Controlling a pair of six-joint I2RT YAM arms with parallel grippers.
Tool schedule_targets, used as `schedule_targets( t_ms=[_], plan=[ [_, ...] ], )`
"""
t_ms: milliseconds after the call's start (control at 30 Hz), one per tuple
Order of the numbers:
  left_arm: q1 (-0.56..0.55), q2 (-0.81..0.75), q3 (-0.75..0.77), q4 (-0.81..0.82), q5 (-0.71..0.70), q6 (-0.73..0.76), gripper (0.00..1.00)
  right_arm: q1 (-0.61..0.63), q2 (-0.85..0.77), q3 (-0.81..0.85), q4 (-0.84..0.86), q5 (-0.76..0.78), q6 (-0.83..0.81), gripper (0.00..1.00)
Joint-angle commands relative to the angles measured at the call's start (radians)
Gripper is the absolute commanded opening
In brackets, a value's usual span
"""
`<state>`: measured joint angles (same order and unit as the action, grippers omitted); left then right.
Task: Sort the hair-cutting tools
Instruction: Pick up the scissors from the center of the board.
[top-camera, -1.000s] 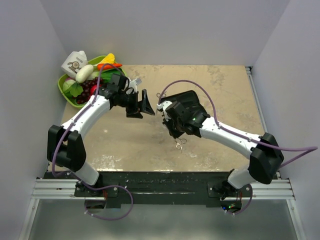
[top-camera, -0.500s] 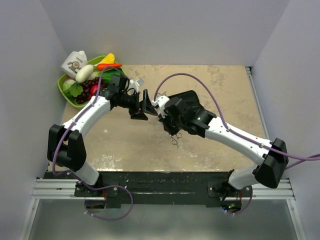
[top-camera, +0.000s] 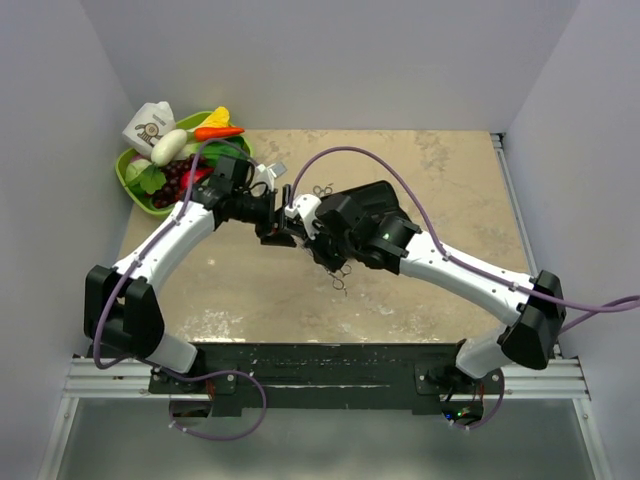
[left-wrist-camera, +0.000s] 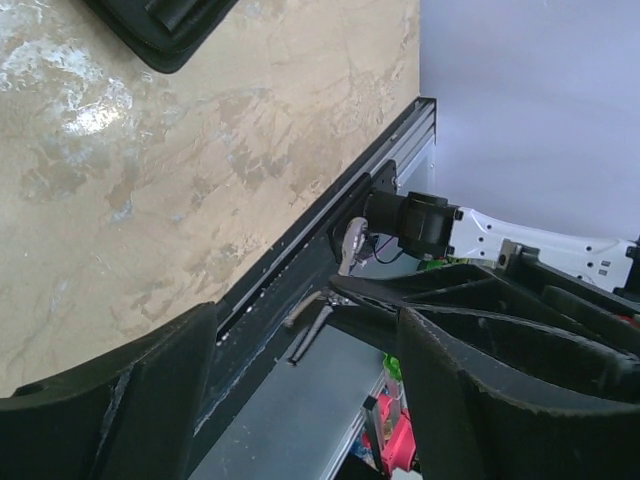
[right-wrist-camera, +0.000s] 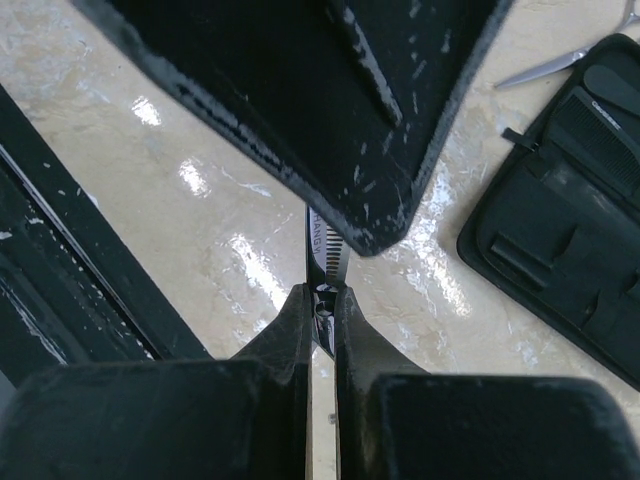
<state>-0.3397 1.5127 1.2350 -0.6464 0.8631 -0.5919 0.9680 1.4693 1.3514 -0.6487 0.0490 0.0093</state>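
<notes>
Top external: left hand (top-camera: 283, 220) spread, facing right hand (right-wrist-camera: 322, 300) pinching scissors (right-wrist-camera: 325, 262).

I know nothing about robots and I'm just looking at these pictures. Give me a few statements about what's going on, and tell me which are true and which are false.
1. The right gripper is shut on a pair of scissors. True.
2. The left gripper holds the second scissors. False: it is open and holds nothing, and the second scissors lie on the table beside the black case.
3. The black case lies open, with its inner pockets showing. True.
4. The green bowl of toy food sits in the far right corner. False: it is in the far left corner, behind the left arm.
</notes>
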Motion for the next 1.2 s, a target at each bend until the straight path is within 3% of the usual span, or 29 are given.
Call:
schedule_targets(
  t_ms=[0, 433, 700, 800, 833, 933, 1167],
  plan=[
    [-0.005, -0.068, -0.019, -0.016, 0.047, -0.019, 0.75, 0.018, 0.016, 0.061, 0.03, -0.034, -0.052, 0.0],
    [-0.004, -0.146, -0.083, -0.042, 0.063, -0.008, 0.58, 0.055, 0.051, 0.12, 0.034, -0.046, -0.081, 0.0],
    [-0.004, -0.16, -0.091, -0.038, 0.068, -0.011, 0.41, 0.075, 0.056, 0.129, 0.037, -0.046, -0.083, 0.0],
    [-0.004, -0.158, -0.095, -0.035, 0.07, -0.009, 0.25, 0.081, 0.054, 0.132, 0.034, -0.046, -0.083, 0.0],
    [-0.004, -0.158, -0.095, -0.035, 0.07, -0.008, 0.13, 0.084, 0.054, 0.134, 0.032, -0.046, -0.083, 0.0],
    [-0.004, -0.158, -0.092, -0.035, 0.073, -0.008, 0.0, 0.086, 0.049, 0.127, 0.029, -0.034, -0.083, 0.0],
    [-0.005, -0.155, -0.082, -0.03, 0.076, -0.008, 0.0, 0.087, 0.043, 0.121, 0.018, 0.0, -0.081, 0.0]
  ],
)
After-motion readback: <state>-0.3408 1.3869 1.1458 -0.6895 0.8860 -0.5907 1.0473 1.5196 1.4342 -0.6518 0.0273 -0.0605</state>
